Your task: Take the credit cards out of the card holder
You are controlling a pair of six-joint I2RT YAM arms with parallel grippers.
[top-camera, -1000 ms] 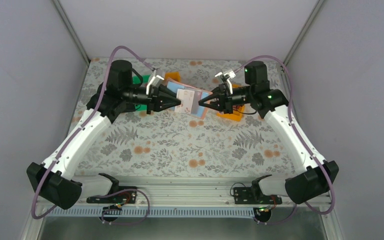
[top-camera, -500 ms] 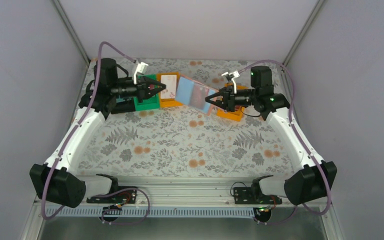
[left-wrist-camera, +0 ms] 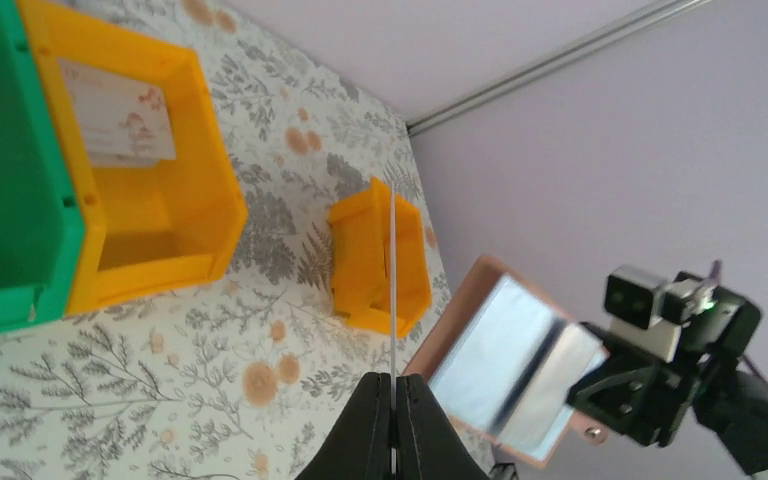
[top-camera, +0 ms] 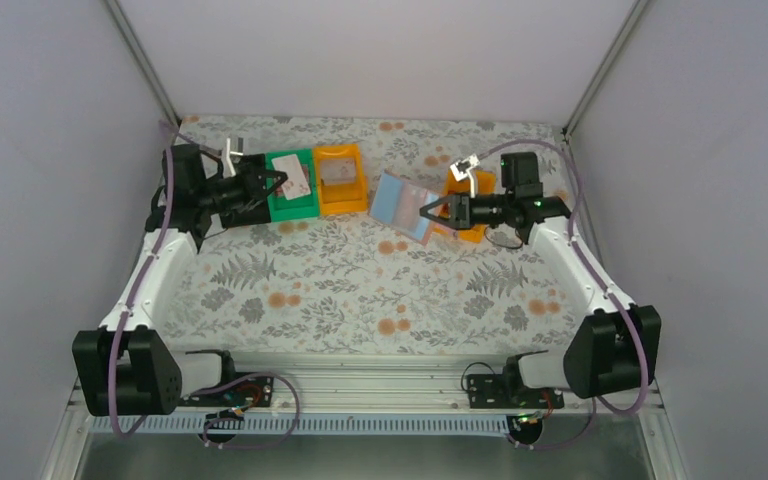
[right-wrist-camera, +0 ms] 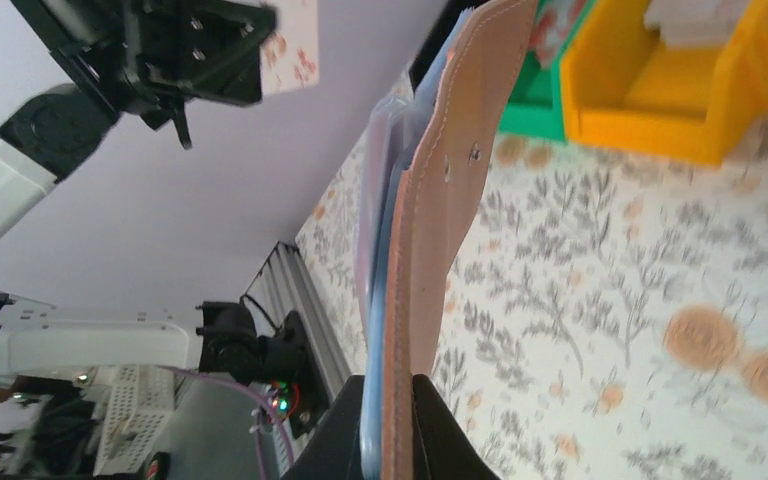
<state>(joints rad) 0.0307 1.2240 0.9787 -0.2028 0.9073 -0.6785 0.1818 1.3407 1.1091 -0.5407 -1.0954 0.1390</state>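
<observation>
My left gripper [top-camera: 280, 183] is shut on a whitish credit card [top-camera: 298, 180] and holds it above the green bin [top-camera: 290, 205]. In the left wrist view that card [left-wrist-camera: 392, 280] shows edge-on as a thin line rising from the gripper [left-wrist-camera: 393, 385]. My right gripper [top-camera: 424, 212] is shut on the open card holder [top-camera: 398, 203], which hangs in the air, brownish-pink outside with pale blue sleeves. The right wrist view shows the card holder [right-wrist-camera: 440, 220] rising edge-on from the gripper [right-wrist-camera: 392, 388]. Another pale card [left-wrist-camera: 115, 125] lies in the orange bin [left-wrist-camera: 160, 215].
Side by side at the back left stand the green bin [left-wrist-camera: 10, 240] and the orange bin [top-camera: 340, 195]. A second orange bin [top-camera: 465, 232] sits under my right gripper. The table has a floral cloth [top-camera: 360, 290], with grey walls on both sides.
My left gripper has closed on a card, drawn it out of the holder and carried it left over the green bin. The right arm has pulled back to the right with the holder.
</observation>
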